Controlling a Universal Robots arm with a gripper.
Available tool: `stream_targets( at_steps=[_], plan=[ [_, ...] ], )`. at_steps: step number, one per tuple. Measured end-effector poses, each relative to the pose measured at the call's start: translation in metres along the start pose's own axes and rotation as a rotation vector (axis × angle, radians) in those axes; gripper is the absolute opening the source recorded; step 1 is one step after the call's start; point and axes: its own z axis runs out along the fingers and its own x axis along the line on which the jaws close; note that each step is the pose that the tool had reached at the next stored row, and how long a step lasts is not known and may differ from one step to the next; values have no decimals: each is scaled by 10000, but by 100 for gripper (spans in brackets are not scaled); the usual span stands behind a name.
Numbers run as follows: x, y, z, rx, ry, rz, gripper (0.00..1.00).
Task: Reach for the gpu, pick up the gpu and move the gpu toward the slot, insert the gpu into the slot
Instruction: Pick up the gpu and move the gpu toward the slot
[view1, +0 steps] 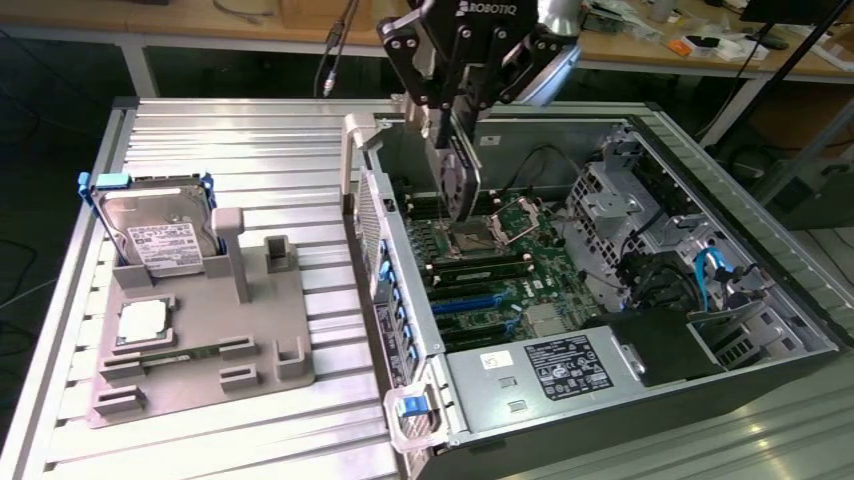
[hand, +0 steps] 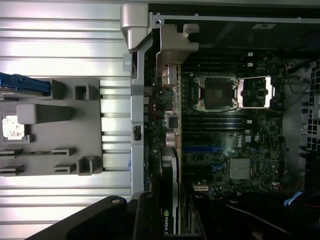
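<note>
Over ribbed aluminium bench (view1: 240, 140) and open grey computer case (view1: 378, 230): thin dark flat gpu (view1: 463, 190), pinched edge-down in black gripper (view1: 451, 135), poised above green motherboard (view1: 534, 250), apart from long blue slot (view1: 470, 296). Held upright, probably to align with that strip.

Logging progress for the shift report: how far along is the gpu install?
Done: the gpu is picked up. In hand: the end effector grips it, raised over the motherboard. Left: it is not yet seated in the blue slot.
</note>
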Motion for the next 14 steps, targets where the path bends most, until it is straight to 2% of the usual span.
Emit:
stream_targets(
  at_steps=[9, 14],
  plan=[
    [-405, -2, 20, 0, 0, 0, 27],
    [-665, -3, 33, 0, 0, 0, 27]
  ],
)
